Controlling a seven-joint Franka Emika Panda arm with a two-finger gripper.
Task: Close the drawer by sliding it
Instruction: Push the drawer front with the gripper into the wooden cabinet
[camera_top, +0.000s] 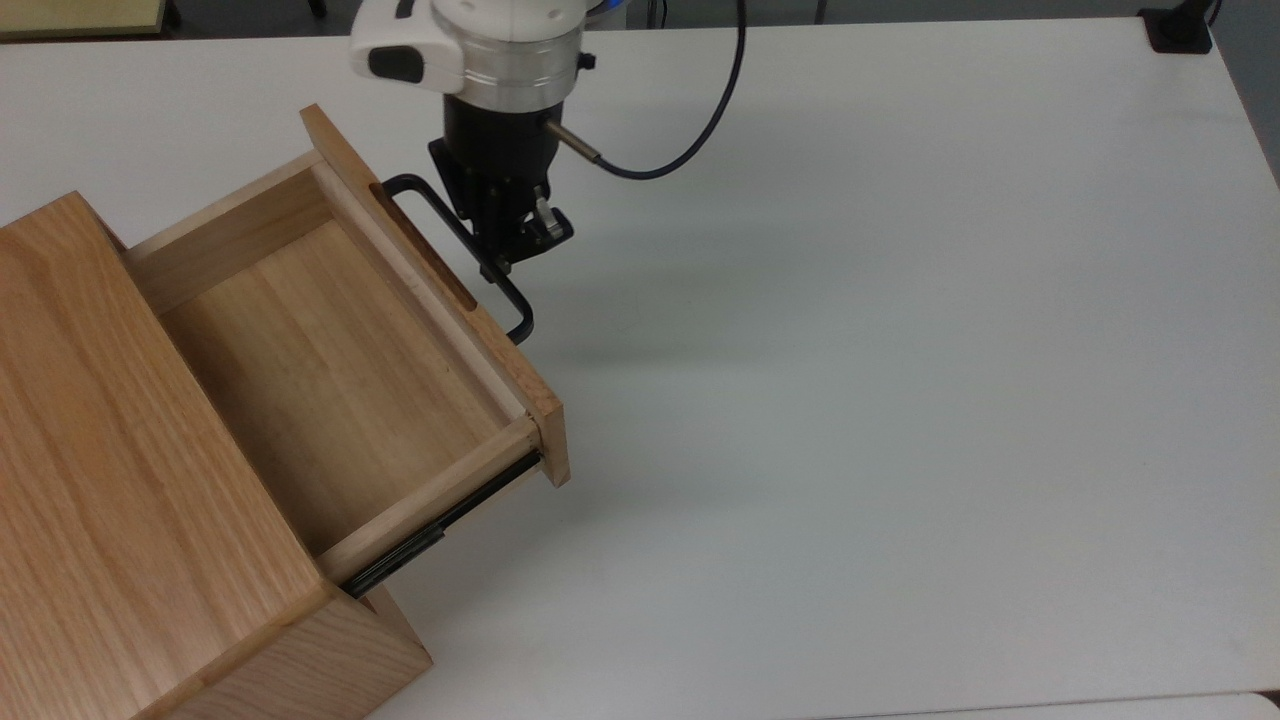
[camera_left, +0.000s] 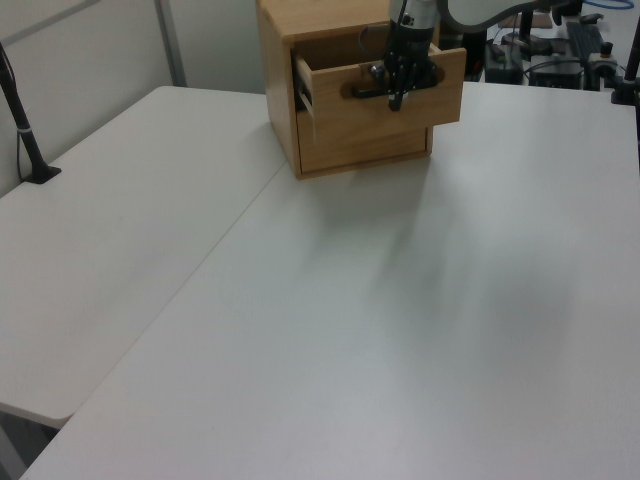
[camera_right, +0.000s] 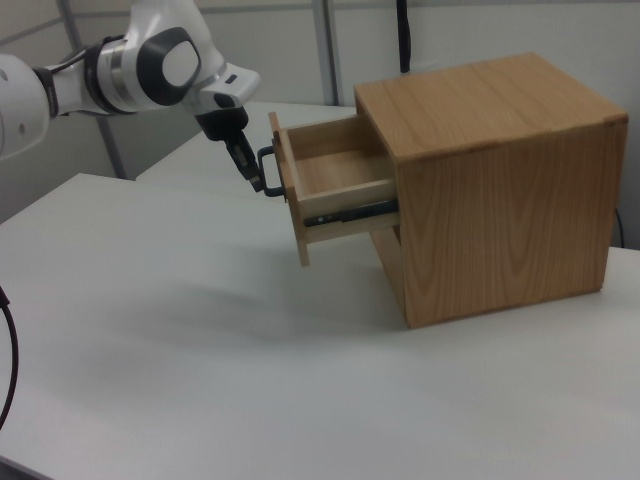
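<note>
The light wooden drawer (camera_top: 300, 350) stands pulled out of its wooden cabinet (camera_top: 90, 450), empty inside, with a black side rail showing under its near side. A black U-shaped handle (camera_top: 455, 240) sits on the flat front panel. My gripper (camera_top: 500, 268) is shut, its black fingertips pressed against the outside of the handle bar near its middle, holding nothing. The left view has the gripper (camera_left: 396, 100) in front of the drawer (camera_left: 400, 110) front. In the right view the gripper (camera_right: 257, 182) touches the handle (camera_right: 268, 170) at the drawer (camera_right: 335, 175).
The cabinet (camera_right: 500, 180) stands on a wide white table (camera_top: 850, 400). A black cable (camera_top: 690, 130) loops off the wrist. A black mount (camera_top: 1180, 30) sits at the table's far right corner, and a black post (camera_left: 25, 130) at the left view's left.
</note>
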